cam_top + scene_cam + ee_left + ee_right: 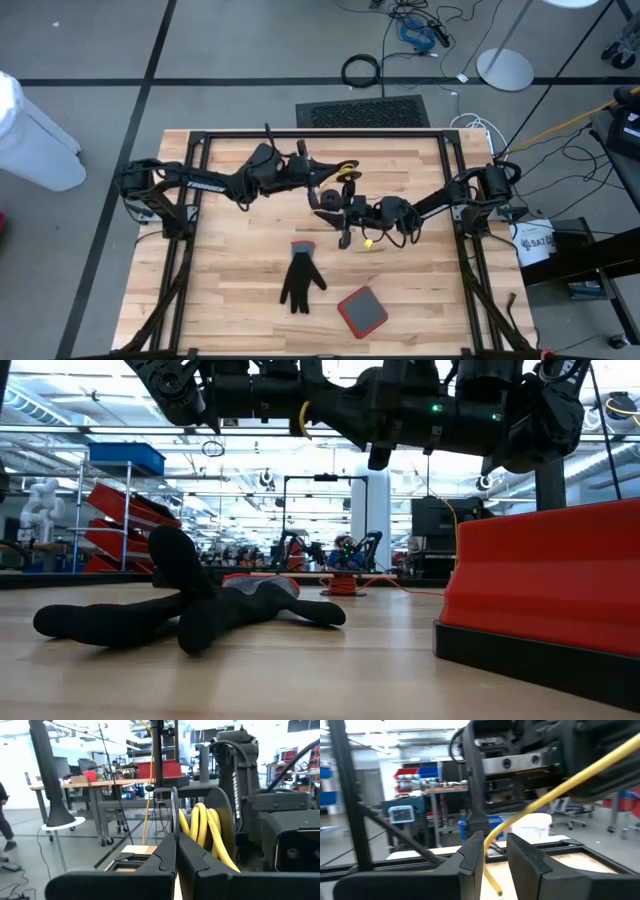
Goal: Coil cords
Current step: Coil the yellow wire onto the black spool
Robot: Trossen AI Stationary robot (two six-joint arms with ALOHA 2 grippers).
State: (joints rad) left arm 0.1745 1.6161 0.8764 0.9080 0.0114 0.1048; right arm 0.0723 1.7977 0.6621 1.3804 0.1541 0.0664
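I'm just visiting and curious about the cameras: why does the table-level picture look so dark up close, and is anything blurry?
Low view: bright ceiling lights behind leave the black glove and arms nearly silhouetted. Left wrist view: the near left gripper is soft, white glare overhead. Right wrist view: the yellow cord and right gripper look smeared.

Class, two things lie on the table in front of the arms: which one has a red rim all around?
The square pad, dark grey with a red rim. The glove beside it is black with a grey cuff edged in red.
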